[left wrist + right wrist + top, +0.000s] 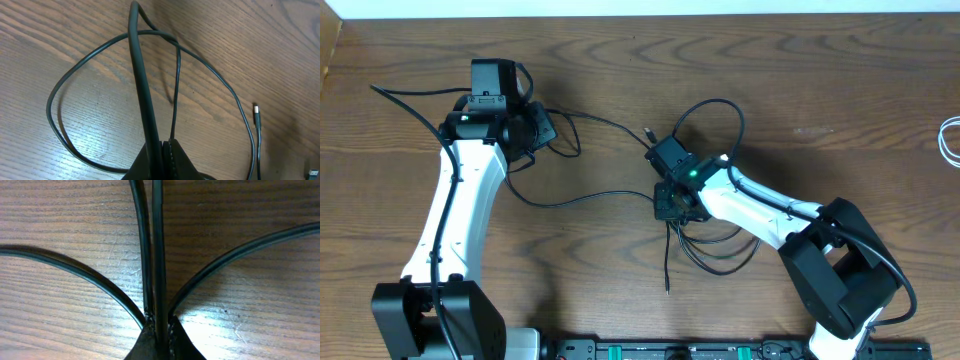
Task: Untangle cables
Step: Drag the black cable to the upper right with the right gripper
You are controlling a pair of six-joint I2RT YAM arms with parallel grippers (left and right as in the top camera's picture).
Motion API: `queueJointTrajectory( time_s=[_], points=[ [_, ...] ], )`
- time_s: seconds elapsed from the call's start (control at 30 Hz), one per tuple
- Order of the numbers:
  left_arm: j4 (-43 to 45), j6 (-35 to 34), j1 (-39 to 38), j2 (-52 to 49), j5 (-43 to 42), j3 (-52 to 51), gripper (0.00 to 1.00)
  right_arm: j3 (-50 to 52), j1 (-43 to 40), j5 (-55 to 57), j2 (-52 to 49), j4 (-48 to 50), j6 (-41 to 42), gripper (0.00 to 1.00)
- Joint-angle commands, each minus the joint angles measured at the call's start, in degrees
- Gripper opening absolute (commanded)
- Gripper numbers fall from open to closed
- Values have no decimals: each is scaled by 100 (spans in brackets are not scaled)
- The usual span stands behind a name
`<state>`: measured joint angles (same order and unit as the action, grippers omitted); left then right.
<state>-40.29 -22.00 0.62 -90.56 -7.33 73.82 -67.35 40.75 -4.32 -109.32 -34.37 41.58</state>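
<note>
as two end effectors [162,147] [160,327] grip black cables [139,75], one white cable [950,140]

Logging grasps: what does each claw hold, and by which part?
Left claw pinches a black cable mid-run, away from plugs; right claw pinches black strands mid-run too.

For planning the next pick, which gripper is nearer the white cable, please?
Right. The right gripper is mid-table, well left of the white cable; the left gripper lies farther left.

Overhead, you lose the fingers of the right gripper [672,205] under its own body. Just below that gripper the black cables [667,262] bunch, too thin to separate. Far right of it, the white cable [950,140] runs off-frame.
</note>
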Motion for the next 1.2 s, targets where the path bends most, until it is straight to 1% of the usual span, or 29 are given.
queueJointTrajectory(
  time_s=[0.0,0.03,0.1,0.17,0.3,0.33,0.43,0.57,0.6,0.63,0.7,0.8,0.87,1.03,1.1,1.17],
  points=[
    [-24,101,-7,-2,59,-48,8,-127,-92,-111,17,33,-431,1],
    [-22,101,-7,-2,59,-48,8,-181,-162,-280,101,31,-651,1],
    [-24,101,-7,-2,61,-48,8,-426,-479,-1088,417,-20,-1255,1],
    [-22,103,-7,-2,59,-48,8,-629,-774,-1622,730,-31,-1593,1],
    [-20,101,-7,-2,61,-48,8,-1088,-1539,-2184,1432,-11,-2048,1],
    [-20,101,-7,-2,61,-48,8,-1272,-1932,-2168,1709,-7,-2203,1],
    [-20,101,-7,-2,61,-48,8,-1506,-2704,-1998,2015,79,-2455,1],
    [-22,101,-7,-2,59,-48,8,-1624,-3543,-1812,2011,201,-2892,1],
    [-22,101,-7,-2,59,-48,8,-1622,-3915,-1392,1993,297,-3093,1],
    [-22,101,-7,-2,61,-48,8,-1622,-4240,-1119,1956,385,-3331,1],
    [-22,101,-7,-2,59,-48,8,-1622,-4513,-1082,1823,468,-3563,1],
    [-22,98,-7,-2,59,-48,8,-1622,-4647,-1080,1397,549,-3818,1],
    [-22,98,-7,-2,59,-48,8,-1622,-4642,-1001,1027,739,-4210,1],
    [-22,98,-7,-2,57,-48,8,-1622,-4699,1034,-20,1950,-4334,1],
    [-22,98,-7,-2,57,-48,8,-1622,-4809,1432,-413,2382,-4564,1],
    [-22,96,-7,-2,55,-48,8,-1622,-4931,1429,-723,2645,-4690,1]
  ],
)
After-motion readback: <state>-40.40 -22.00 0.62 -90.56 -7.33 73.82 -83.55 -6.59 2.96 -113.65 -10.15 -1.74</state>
